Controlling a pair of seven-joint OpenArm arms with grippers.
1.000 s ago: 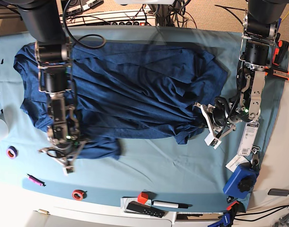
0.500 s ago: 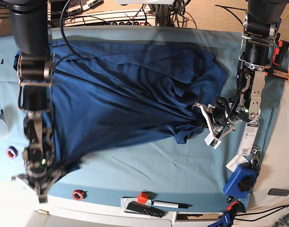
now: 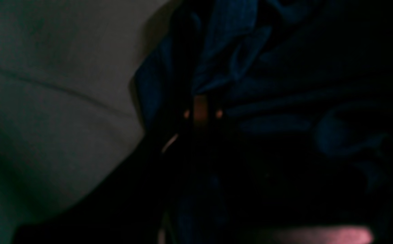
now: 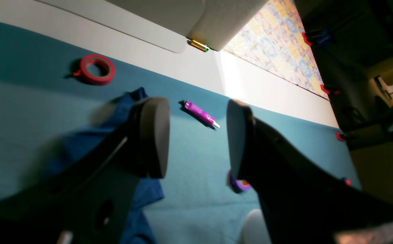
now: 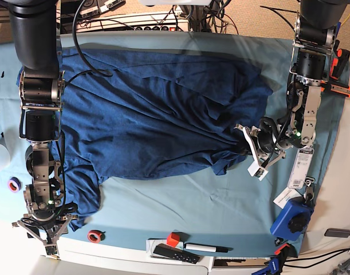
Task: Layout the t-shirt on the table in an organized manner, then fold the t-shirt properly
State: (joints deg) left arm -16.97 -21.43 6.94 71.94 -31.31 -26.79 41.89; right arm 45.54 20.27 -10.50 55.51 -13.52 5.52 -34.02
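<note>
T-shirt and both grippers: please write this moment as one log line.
t-shirt: spread, wrinkled, on table | right gripper: open, shirt corner beside it | left gripper: shut on t-shirt

Both arms are showing thick matte black upper tubes, stepping down into silver metal brackets and black joint blocks. Black cables are looping beside the right arm (image 5: 40, 91) and curling around the left arm (image 5: 303, 97) near its wrist. The left gripper (image 5: 252, 150) is wearing white plates. The right gripper (image 4: 196, 135) is showing two broad black jaws with flat grey pads.
</note>
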